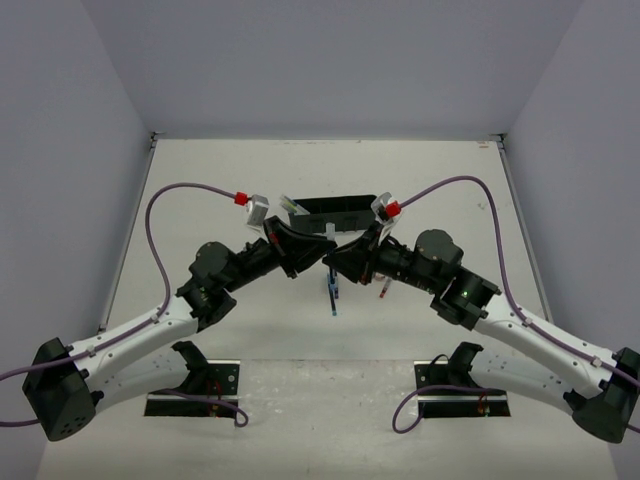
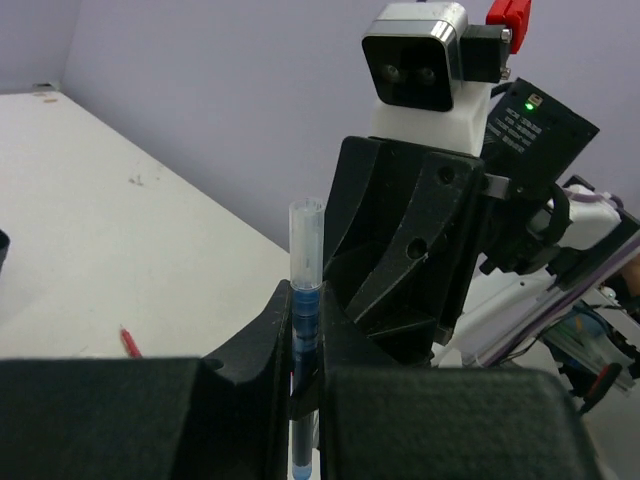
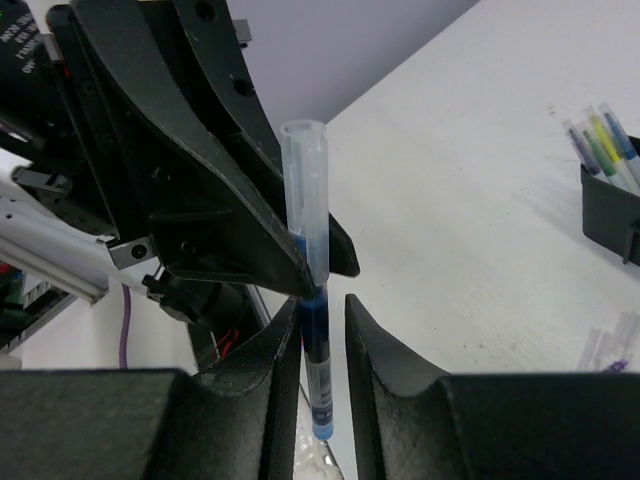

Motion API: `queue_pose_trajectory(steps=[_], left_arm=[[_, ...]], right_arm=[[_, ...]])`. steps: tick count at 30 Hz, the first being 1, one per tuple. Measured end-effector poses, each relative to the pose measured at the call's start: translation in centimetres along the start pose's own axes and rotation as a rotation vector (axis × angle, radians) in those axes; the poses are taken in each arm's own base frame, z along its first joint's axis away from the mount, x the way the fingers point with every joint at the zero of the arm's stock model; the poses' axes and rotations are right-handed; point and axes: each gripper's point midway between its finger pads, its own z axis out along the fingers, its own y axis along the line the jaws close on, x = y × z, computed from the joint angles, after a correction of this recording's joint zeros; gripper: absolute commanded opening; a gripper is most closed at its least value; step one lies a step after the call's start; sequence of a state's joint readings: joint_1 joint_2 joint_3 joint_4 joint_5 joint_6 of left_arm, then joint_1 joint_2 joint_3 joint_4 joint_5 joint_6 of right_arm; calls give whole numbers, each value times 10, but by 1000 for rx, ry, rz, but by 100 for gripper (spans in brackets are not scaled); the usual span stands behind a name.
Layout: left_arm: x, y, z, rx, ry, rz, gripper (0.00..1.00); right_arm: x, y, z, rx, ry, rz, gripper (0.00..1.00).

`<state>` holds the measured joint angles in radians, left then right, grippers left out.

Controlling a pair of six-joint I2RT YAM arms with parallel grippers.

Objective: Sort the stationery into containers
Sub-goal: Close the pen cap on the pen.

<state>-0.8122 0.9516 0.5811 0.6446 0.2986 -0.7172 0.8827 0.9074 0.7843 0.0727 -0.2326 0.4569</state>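
A blue pen with a clear cap [image 2: 305,250] stands upright between my two grippers, which meet above the table's middle [image 1: 331,285]. My left gripper [image 2: 305,300] is shut on the pen's barrel. My right gripper [image 3: 322,310] is around the pen's lower barrel [image 3: 318,350]; the pen rests against one finger, with a gap to the other. The black organizer tray [image 1: 340,212] lies behind the grippers. Several pens [image 3: 600,145] stand out of its end. The eraser is not in view.
A red pen [image 1: 384,291] lies on the table under the right arm and also shows in the left wrist view [image 2: 130,342]. Clear-barrelled pens [image 3: 612,345] lie near the tray. Black base plates [image 1: 195,400] sit at the near edge.
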Motion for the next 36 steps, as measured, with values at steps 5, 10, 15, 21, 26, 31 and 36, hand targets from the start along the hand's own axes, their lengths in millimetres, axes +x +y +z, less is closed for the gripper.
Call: queue_pose_trajectory(steps=[5,10,15,21,26,31,36], left_arm=[[-2,-12,-2,64,-2,17,0],[-8,-21,-5,92,-16,30,23],[-9,-28,-7,125,-12,59,62],[-16,-38,-8,153,-14,87,49],[-35,-51,-5,173,-40,117,36],[-43,-56,-2,179,-46,135,27],[-30,-50,1,174,3,122,24]], right_arm=[[-4,10,1,-52,-12,-12,6],[-8,21,0,-113,-24,-27,0],[-2,23,-4,-141,-23,-44,0],[4,24,-10,-158,-11,-79,0],[12,28,-14,-194,8,-102,0],[17,31,-16,-218,25,-112,0],[19,33,-18,-235,37,-118,0]])
